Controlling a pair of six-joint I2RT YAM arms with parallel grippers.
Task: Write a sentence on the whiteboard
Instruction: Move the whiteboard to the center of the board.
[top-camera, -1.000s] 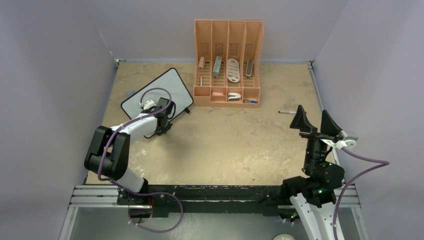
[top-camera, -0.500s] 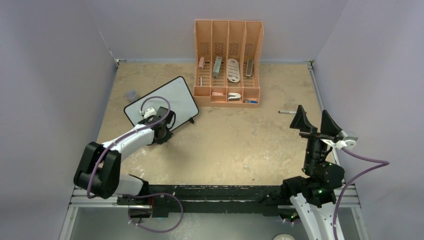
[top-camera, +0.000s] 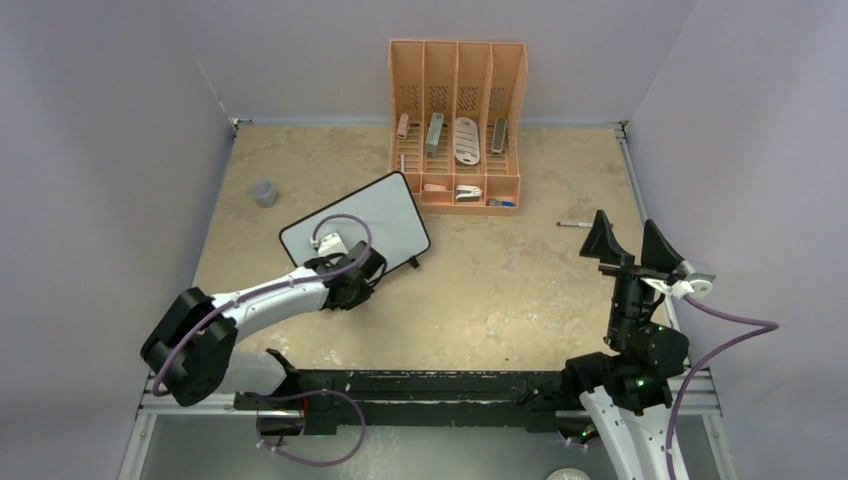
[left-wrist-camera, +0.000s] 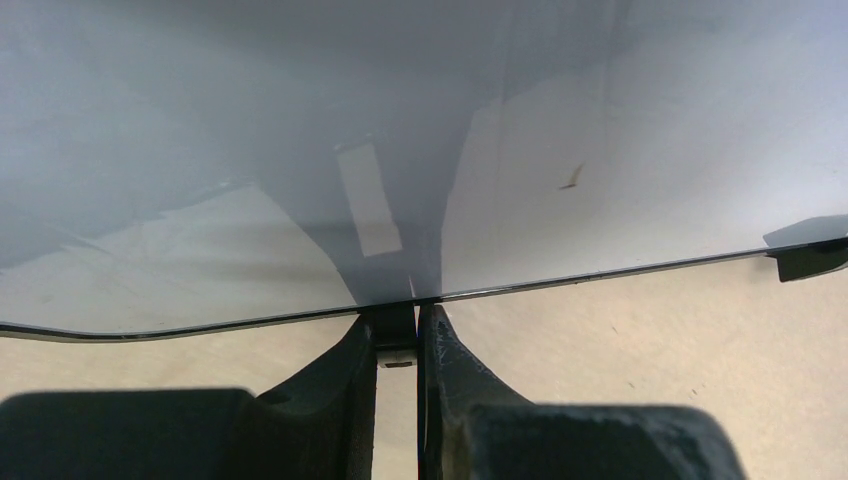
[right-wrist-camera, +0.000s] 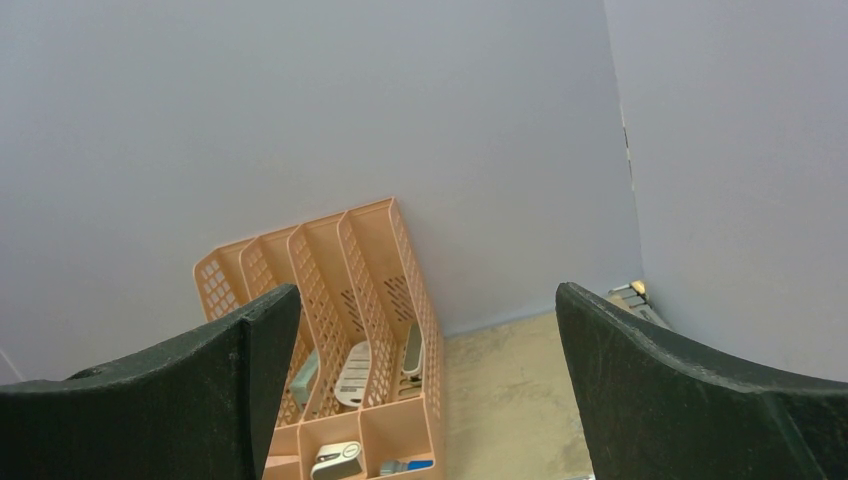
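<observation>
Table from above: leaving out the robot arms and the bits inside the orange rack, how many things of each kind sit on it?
whiteboard: 1
orange rack: 1
small grey pot: 1
pen: 1
Total: 4

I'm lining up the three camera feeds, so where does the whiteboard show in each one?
Top external: whiteboard left of centre, angled, near the orange organizer's front-left corner.
Left wrist: fills the upper half, its near edge pinched by the left end effector.
Right wrist: not in it.
Shared landmark: the orange organizer, also lower left in the right wrist view; the left wrist view lacks it.
</observation>
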